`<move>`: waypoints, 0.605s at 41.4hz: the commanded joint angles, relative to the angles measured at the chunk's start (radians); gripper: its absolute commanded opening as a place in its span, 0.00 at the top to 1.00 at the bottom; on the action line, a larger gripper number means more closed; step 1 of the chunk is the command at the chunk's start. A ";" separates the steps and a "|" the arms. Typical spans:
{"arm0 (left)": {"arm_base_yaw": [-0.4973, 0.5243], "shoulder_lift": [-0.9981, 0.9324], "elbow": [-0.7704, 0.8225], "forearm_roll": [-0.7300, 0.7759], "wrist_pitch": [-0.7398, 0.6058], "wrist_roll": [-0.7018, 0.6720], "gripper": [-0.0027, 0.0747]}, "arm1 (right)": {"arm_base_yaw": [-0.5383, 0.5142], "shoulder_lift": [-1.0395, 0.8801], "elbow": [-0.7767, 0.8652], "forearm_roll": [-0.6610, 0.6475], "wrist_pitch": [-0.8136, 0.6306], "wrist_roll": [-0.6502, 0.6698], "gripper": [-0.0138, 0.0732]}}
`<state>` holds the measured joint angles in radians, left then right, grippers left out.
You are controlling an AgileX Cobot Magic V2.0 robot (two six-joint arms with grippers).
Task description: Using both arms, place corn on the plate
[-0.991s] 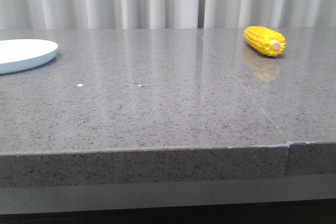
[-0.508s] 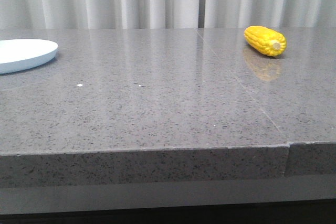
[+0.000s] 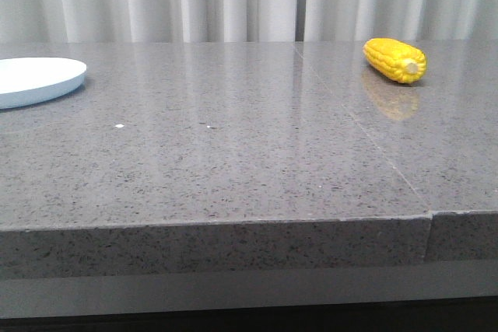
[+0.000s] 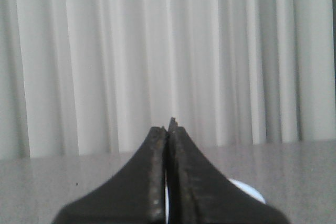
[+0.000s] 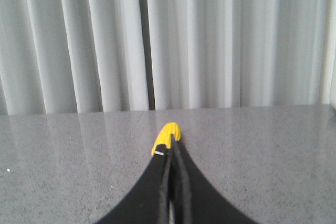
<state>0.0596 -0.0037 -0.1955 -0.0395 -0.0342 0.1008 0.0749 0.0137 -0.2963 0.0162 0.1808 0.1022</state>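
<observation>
Front cam: corn (image 3: 395,60) lies on grey table (image 3: 233,153) far right, stub end facing near, plate (image 3: 35,80) at far left edge, well apart.

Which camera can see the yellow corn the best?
The front view: the whole corn lies in the open on the table, pale stub end showing. In the right wrist view most of it shows past the shut right gripper. The left wrist view shows no corn at all.

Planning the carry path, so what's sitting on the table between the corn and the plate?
Nothing but bare grey table, apart from tiny white specks, between the corn and the plate in the front view.
</observation>
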 commanded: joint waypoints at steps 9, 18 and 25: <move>0.002 0.177 -0.386 -0.011 0.288 -0.002 0.99 | -0.005 0.225 -0.305 0.003 0.149 -0.008 0.98; 0.002 0.355 -0.508 -0.011 0.468 -0.002 0.99 | -0.005 0.384 -0.396 0.002 0.312 -0.008 0.98; 0.002 0.420 -0.486 -0.017 0.474 -0.002 0.99 | -0.005 0.473 -0.396 0.002 0.318 -0.008 0.98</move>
<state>0.0596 0.3827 -0.6639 -0.0419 0.5074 0.1008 0.0749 0.4465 -0.6588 0.0162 0.5626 0.1022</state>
